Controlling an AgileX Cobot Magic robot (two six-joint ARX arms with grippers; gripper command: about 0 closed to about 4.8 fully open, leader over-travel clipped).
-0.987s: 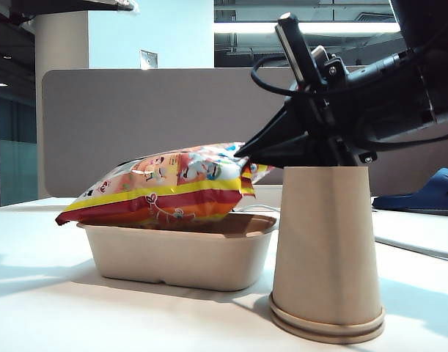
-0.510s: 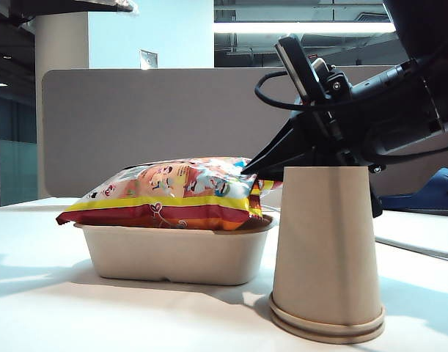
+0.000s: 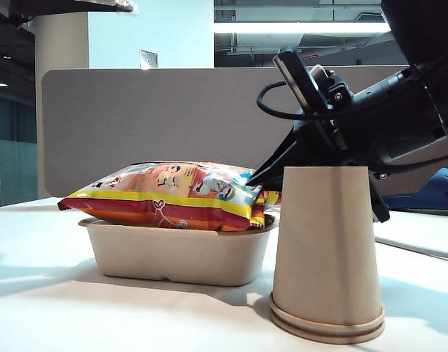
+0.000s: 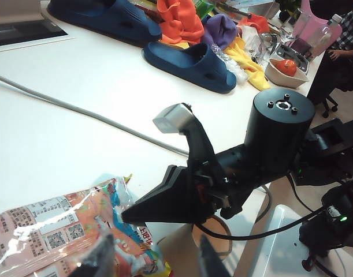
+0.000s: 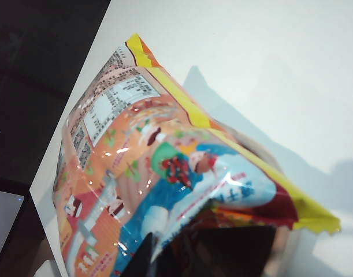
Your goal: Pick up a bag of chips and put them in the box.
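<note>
Presently the bag of chips [image 3: 169, 194] lies roughly level across the top of the box [image 3: 180, 255], resting on the rim rather than seated inside, with its left end overhanging the left rim. The right gripper [image 3: 262, 176] comes in from the right, behind an inverted paper cup [image 3: 326, 253] that stands on the surface [image 3: 136, 315] just right of the box; its jaws are clenched on the right end seal of the bag, as the right wrist view confirms, where the dark fingers [image 5: 222, 251] pinch the crimped edge of the bag. The left gripper [image 4: 150, 259] is held high, well away from the bag, with its jaws released and holding nothing. Risk assessment: the bag is about as long as the box, so on release it may stay perched on the rim or tip off the left side instead of settling in. A withdrawal of the right arm toward the right could strike the paper cup and topple it. A glossy film may also cling to the jaws and drag the bag out. Markings: the bag carries cartoon figures, a printed data panel and code squares; no brand name or text is legible in any view.
</note>
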